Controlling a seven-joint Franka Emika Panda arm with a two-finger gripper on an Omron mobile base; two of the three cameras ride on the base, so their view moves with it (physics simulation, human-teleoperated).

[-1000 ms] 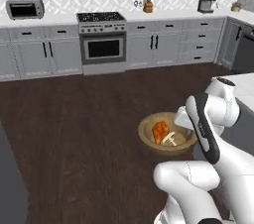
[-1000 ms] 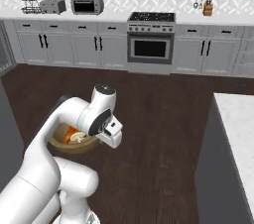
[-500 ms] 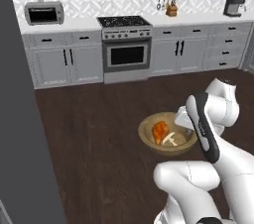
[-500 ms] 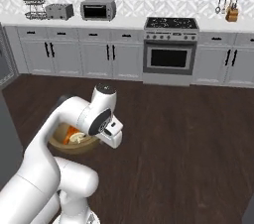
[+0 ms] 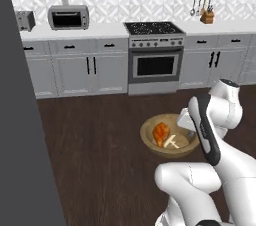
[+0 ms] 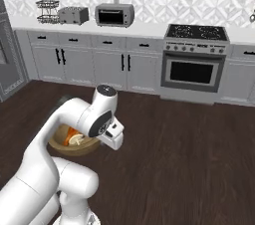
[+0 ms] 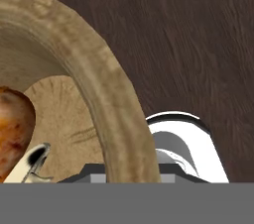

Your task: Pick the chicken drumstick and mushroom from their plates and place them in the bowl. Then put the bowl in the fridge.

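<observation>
The bowl [image 5: 168,136] is riding out in front of the robot, over the dark wood floor [image 5: 100,135], with the chicken drumstick [image 5: 160,133] and the mushroom [image 5: 171,143] both lying inside it. The hand [image 5: 192,126] is gripping the thick wooden rim on the bowl's right side; in the hand view that rim [image 7: 106,99] is running straight down between the fingers, so the hold looks like a pinch across the wall.

The bowl looks rigid and fairly solid, so the rim should be taking a firm squeeze without harm. But it is being held at one edge only, and its weight is hanging off to the side, so it may want to tip or twist in the grip. The drumstick [image 7: 12,124] is glossy and loose, the mushroom [image 6: 75,140] light. Either could slide or roll out if the bowl tilts. Keeping it level is looking like the thing to watch on the way to the fridge.
</observation>
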